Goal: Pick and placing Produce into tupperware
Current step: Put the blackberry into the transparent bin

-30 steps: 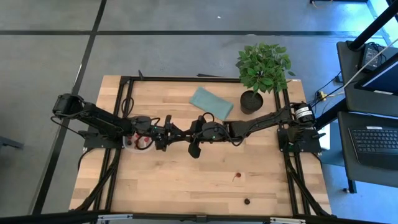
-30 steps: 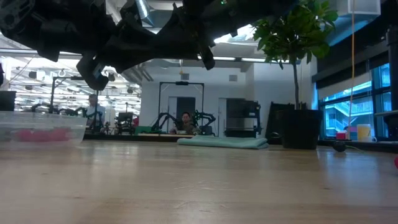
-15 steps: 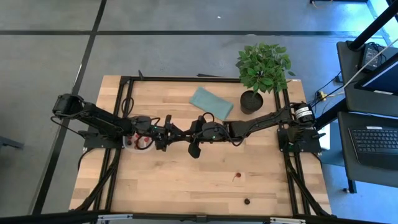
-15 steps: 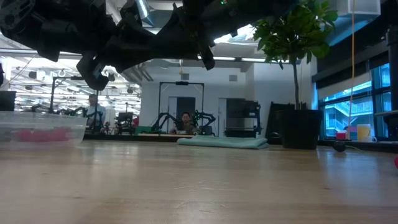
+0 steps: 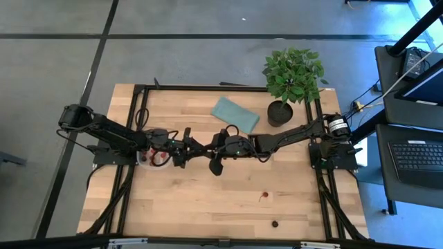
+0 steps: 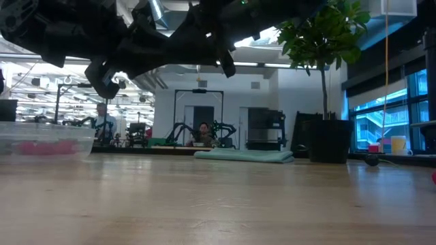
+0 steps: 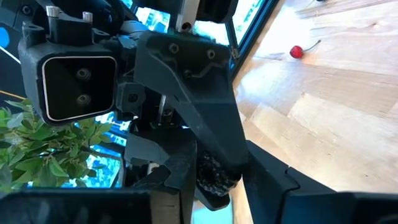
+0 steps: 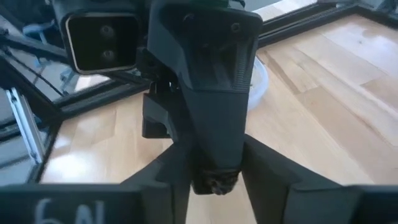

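Two grippers meet nose to nose above mid counter (image 5: 228, 207), just beside tupperware (image 5: 154, 158): left gripper (image 5: 193, 148), right gripper (image 5: 206, 148). Dark berry (image 7: 214, 177) sits between their tips, off counter. You look mid-handover, right arm to left. Cannot tell which gripper is clamped on it.

Next: confirm one firm hold, free other side, swing over tupperware, drop among red berries (image 6: 44, 145).

Dark berry lumpy, near round, no clear long axis. Loose red berry (image 5: 261, 196) waits, stem flat on counter.
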Action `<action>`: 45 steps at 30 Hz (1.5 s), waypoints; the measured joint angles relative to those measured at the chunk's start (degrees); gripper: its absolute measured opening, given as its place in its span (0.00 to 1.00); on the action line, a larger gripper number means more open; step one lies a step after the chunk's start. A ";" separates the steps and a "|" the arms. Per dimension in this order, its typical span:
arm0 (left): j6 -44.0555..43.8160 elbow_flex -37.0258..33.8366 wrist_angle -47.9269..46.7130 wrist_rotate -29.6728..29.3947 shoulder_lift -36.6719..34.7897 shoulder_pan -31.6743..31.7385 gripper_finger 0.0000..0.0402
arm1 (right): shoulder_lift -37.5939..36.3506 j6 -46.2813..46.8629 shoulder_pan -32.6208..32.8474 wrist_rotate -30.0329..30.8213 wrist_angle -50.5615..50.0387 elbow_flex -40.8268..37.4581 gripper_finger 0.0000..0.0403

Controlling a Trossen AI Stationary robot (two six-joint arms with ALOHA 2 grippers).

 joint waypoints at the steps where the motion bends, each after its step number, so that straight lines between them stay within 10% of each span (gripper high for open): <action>1: 0.01 0.02 0.00 -0.06 0.00 0.02 0.25 | 0.00 1.09 0.00 -0.01 0.05 0.00 0.33; 19: -0.21 0.00 -0.20 -0.60 0.00 0.10 0.26 | -0.02 0.79 0.15 -0.56 -0.55 0.02 0.71; 31: -0.21 0.00 0.02 -2.84 0.00 0.06 0.26 | -0.01 -2.06 0.11 -0.27 -6.01 0.09 0.72; 45: -3.56 -0.09 -7.51 -25.43 -4.95 -3.75 0.25 | 0.00 3.93 0.04 -0.10 -17.37 0.09 0.72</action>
